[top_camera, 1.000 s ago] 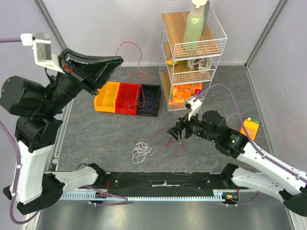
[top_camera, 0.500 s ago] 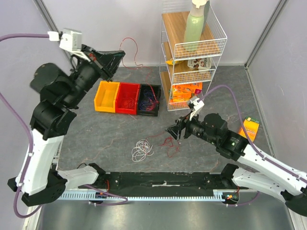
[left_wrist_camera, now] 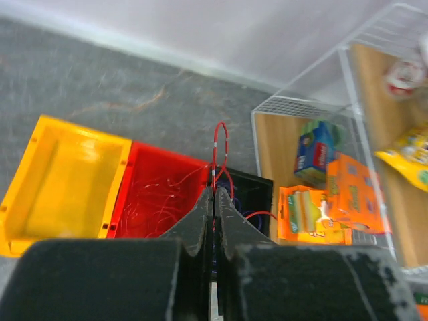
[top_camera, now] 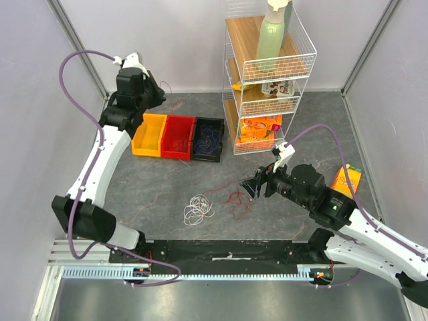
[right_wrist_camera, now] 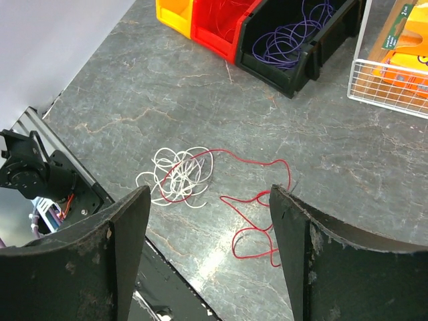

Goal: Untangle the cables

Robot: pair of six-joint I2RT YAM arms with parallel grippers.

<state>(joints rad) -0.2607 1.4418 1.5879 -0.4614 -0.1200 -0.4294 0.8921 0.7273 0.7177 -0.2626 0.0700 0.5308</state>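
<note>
- Cable, a thin red strand [left_wrist_camera: 220, 142], is clamped between the closed-together fingers of the left claw [left_wrist_camera: 214, 195], its loop poking out just past the tips.
- Directly below that claw the red bin [left_wrist_camera: 170, 156] is seen, with the yellow bin [left_wrist_camera: 67, 180] on one side and the black bin [left_wrist_camera: 262, 182] on the other. The high hold is judged a line-up for sorting by colour.
- The right claw [right_wrist_camera: 208, 200] is held wide apart, with nothing gripped.
- Under it a white clump [right_wrist_camera: 177, 175] is crossed by a loose red cable [right_wrist_camera: 257, 200], and that overlap is likely why it is poised there.
</note>
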